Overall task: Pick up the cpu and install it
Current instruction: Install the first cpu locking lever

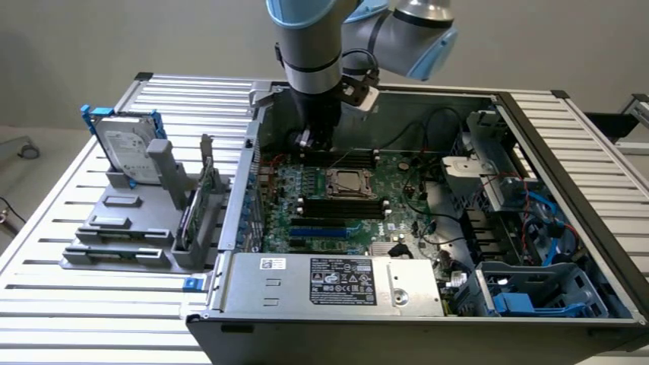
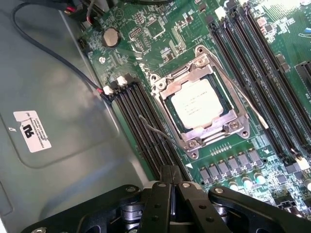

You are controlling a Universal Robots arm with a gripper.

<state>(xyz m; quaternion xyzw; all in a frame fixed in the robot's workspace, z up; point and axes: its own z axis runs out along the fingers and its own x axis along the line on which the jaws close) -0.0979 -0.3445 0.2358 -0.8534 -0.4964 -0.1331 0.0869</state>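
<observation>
The cpu (image 2: 197, 103) is a small square chip with a pale silvery top. It lies inside the silvery metal-framed socket (image 2: 233, 124) on the green motherboard, and shows in the exterior view as the cpu (image 1: 347, 181) at the board's middle. My gripper (image 2: 170, 175) is shut, its black fingers pressed together with nothing between them. It hovers over the black memory slots (image 2: 146, 128) beside the socket, apart from the cpu. In the exterior view my gripper (image 1: 307, 141) hangs low inside the open computer case (image 1: 568, 152), just behind the socket.
A silver hard drive (image 1: 127, 144) with a blue frame stands on a grey fixture (image 1: 121, 228) at the exterior view's left. The power supply box (image 1: 324, 281) spans the case front. Black cables (image 2: 53, 53) and the grey case wall (image 2: 58, 160) lie beside the board.
</observation>
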